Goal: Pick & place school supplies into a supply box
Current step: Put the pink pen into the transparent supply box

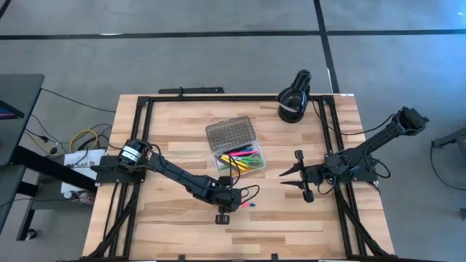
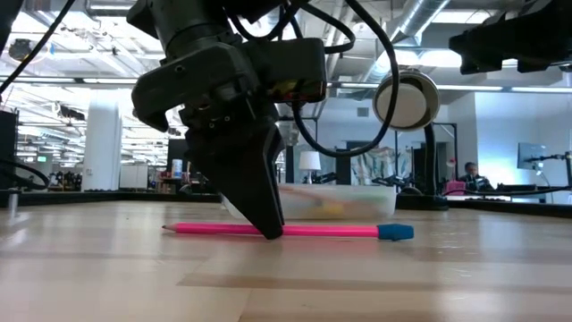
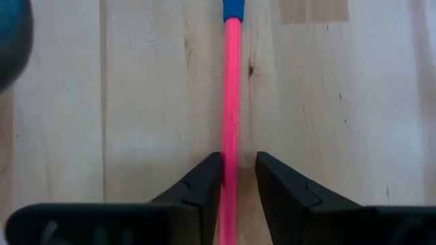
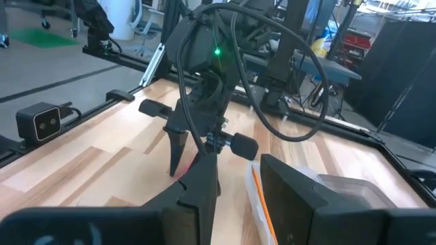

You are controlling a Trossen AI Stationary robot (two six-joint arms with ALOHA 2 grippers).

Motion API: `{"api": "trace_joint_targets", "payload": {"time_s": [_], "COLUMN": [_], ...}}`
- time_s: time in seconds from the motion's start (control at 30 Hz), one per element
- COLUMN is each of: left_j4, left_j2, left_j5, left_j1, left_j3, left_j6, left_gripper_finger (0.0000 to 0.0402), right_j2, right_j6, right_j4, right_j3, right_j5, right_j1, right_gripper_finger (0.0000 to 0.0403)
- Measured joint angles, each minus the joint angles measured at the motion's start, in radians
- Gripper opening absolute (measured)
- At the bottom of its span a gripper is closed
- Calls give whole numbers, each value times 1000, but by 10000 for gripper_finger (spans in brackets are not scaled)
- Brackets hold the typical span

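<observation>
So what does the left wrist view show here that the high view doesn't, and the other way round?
Only the left wrist view shows the left gripper straddling the pink pencil, one finger touching it and a gap at the other, so not yet clamped, and the pencil's blue cap. Only the high view shows the supply box with its lid open and coloured pens inside, the black lamp, and the right gripper waiting open to the right of the box. Both show the pencil lying on the wooden table at the left gripper.
</observation>
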Motion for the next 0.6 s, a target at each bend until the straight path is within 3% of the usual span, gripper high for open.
{"api": "trace_joint_targets", "payload": {"time_s": [0.2, 0.6], "left_j4": [27, 74], "left_j2": [0, 1], "left_j5": [-1, -44], "left_j1": [0, 5], "left_j3": [0, -1], "left_j6": [-14, 36], "left_gripper_finger": [111, 112], "right_j2": [0, 0], "right_j6": [0, 1], "right_j4": [0, 0], "right_j3": [0, 0], "right_j5": [0, 0], "right_j1": [0, 0], "right_gripper_finger": [107, 107]}}
